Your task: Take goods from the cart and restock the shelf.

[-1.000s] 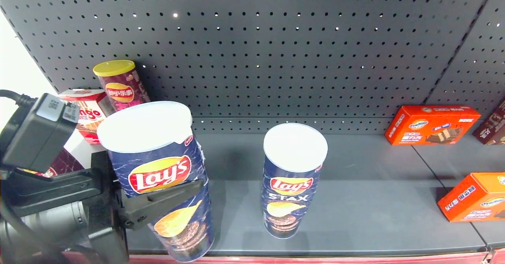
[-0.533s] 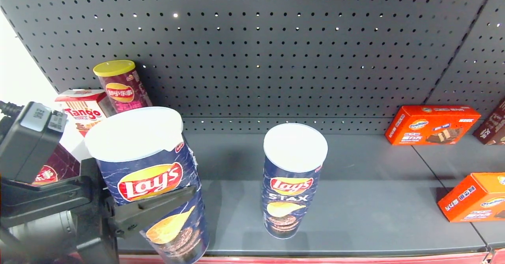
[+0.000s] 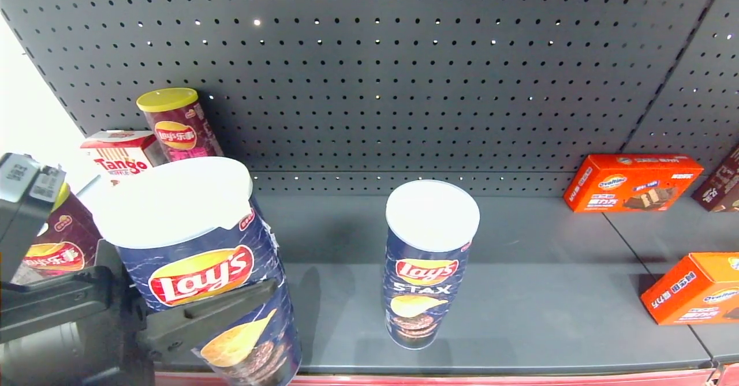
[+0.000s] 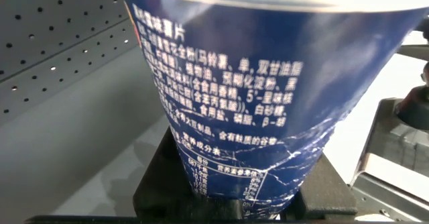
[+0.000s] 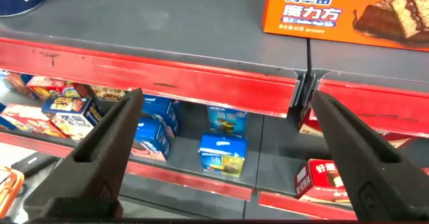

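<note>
— Where is the can?
— In the head view my left gripper (image 3: 219, 308) clamps the blue chip can (image 3: 196, 259) around its middle, at the front-left edge of the shelf (image 3: 519, 293); a second can (image 3: 430, 265) stands mid-shelf, apart.
— And the right?
— Its wrist view shows my right gripper (image 5: 226, 117) spread wide, holding nothing, before the red shelf lip (image 5: 167, 66); boxes (image 5: 224, 153) lie below.

Navy chip can (image 3: 199, 268), orange box (image 3: 632, 181), grey pegboard (image 3: 369, 86)

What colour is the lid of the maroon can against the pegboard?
Yellow; the lid shows best in the head view.
</note>
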Available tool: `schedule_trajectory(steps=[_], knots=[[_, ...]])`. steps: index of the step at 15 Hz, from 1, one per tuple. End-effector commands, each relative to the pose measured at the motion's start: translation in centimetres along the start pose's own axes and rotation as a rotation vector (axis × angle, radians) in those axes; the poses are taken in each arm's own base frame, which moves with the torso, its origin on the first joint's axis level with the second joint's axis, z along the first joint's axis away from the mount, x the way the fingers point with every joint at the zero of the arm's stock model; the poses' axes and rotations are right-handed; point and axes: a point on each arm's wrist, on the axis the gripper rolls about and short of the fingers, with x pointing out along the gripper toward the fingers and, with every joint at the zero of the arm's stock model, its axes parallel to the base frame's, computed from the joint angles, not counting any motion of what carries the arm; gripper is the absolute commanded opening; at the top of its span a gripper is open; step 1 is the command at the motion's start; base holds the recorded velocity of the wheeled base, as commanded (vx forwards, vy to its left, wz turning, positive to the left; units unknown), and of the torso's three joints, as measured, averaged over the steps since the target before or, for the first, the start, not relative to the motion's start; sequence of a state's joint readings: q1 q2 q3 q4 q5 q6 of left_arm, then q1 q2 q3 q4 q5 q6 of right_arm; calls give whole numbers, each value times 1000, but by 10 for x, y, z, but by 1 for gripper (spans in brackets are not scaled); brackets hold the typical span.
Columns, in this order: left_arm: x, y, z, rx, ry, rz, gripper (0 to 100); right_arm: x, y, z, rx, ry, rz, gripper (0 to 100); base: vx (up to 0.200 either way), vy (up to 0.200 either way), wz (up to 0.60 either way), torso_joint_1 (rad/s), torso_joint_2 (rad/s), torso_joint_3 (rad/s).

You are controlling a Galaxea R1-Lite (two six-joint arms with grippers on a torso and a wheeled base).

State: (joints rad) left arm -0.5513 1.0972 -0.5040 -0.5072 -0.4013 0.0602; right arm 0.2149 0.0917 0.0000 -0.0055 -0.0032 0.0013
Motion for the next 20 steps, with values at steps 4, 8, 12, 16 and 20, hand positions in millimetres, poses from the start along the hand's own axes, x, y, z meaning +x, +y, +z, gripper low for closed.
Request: schedule_trajectory(steps=[4,8,12,16,20], knots=[[-2,1,4,3,-7,11,0,0,0,0,0,6,0,100,0,0,0,0,0,0],[15,9,19,14,-24,6,0,0,0,0,0,6,0,100,0,0,0,0,0,0],[40,26,26,7,-7,34,0,0,0,0,0,6,0,100,0,0,0,0,0,0],[58,46,34,7,-13,82,0,0,0,0,0,6,0,100,0,0,0,0,0,0],[91,62,35,-1,2,55,0,0,0,0,0,6,0,100,0,0,0,0,0,0]])
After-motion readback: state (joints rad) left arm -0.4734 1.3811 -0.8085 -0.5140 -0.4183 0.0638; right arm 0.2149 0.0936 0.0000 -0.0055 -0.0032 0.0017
